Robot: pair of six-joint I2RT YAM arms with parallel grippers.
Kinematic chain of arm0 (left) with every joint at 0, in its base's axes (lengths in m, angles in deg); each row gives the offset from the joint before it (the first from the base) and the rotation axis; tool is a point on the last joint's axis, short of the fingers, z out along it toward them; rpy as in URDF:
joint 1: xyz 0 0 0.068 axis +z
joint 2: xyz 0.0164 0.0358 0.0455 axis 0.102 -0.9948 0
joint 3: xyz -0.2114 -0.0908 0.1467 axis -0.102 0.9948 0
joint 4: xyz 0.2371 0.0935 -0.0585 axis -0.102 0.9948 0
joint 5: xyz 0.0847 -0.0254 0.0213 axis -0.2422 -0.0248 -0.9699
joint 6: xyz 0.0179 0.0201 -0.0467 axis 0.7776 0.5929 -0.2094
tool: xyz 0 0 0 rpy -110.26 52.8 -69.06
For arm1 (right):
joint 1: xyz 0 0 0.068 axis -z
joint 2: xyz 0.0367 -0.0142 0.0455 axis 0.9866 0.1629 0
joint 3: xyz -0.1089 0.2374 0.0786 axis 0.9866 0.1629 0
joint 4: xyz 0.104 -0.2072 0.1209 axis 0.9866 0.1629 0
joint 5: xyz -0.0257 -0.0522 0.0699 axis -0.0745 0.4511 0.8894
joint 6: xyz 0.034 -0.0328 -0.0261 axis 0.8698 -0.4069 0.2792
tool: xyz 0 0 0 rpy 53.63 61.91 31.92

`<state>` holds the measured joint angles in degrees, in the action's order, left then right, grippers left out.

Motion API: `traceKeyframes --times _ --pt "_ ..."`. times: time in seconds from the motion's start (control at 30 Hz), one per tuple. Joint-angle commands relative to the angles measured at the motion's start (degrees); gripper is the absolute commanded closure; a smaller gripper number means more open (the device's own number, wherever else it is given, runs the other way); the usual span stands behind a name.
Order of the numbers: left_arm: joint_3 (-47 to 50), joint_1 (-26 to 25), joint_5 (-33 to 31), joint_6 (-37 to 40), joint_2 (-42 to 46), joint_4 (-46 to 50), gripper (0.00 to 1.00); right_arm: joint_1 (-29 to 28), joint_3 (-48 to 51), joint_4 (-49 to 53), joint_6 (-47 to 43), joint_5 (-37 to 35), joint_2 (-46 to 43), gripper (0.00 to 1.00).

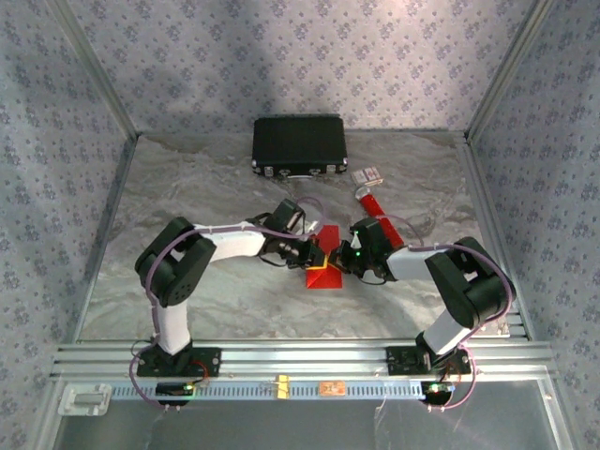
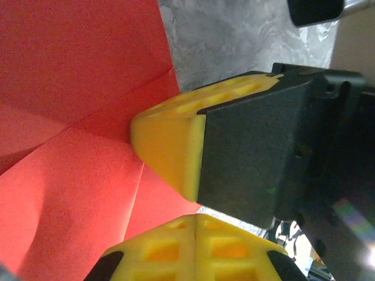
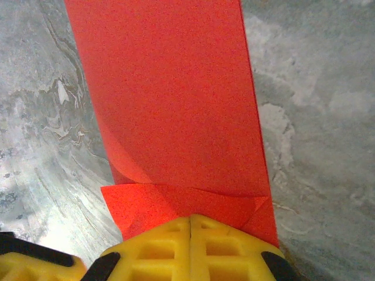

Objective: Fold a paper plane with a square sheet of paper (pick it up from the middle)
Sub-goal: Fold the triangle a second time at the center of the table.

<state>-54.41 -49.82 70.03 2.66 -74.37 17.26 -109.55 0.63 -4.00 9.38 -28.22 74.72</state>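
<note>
The square sheet of paper (image 1: 326, 278) is bright red and lies creased on the marble table between the two arms. In the right wrist view the paper (image 3: 176, 88) runs away from me as a long folded strip, with small flaps turned over at its near end. My right gripper (image 3: 190, 219) is shut, its yellow tips resting on those flaps. My left gripper (image 2: 196, 219) is also shut, at the paper's edge (image 2: 70, 88), and the right gripper's yellow fingers (image 2: 167, 146) press the sheet just ahead of it. From above, the left gripper (image 1: 317, 255) and right gripper (image 1: 336, 262) meet tip to tip over the paper.
A black case (image 1: 300, 145) stands at the back of the table. A red tube with a white end (image 1: 370, 199) and a small pale box (image 1: 369, 174) lie behind the right arm. Patterned walls close in both sides, and a metal rail (image 1: 300, 356) runs along the near edge.
</note>
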Motion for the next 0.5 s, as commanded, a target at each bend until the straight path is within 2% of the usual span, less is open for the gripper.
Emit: traceKeyframes --times 0.0,0.27,0.47 --pt "-2.2 -0.8 -0.7 2.8 -2.3 4.7 1.00 -0.4 1.2 3.8 0.1 -3.7 2.0 0.99" --pt "1.2 -0.8 -4.2 8.8 -4.2 10.3 0.99 -0.4 1.4 3.7 0.1 -3.8 2.3 0.99" --pt "6.8 0.5 -2.9 6.8 -2.6 4.0 0.97 -0.4 1.4 3.7 0.1 -3.7 2.5 0.99"
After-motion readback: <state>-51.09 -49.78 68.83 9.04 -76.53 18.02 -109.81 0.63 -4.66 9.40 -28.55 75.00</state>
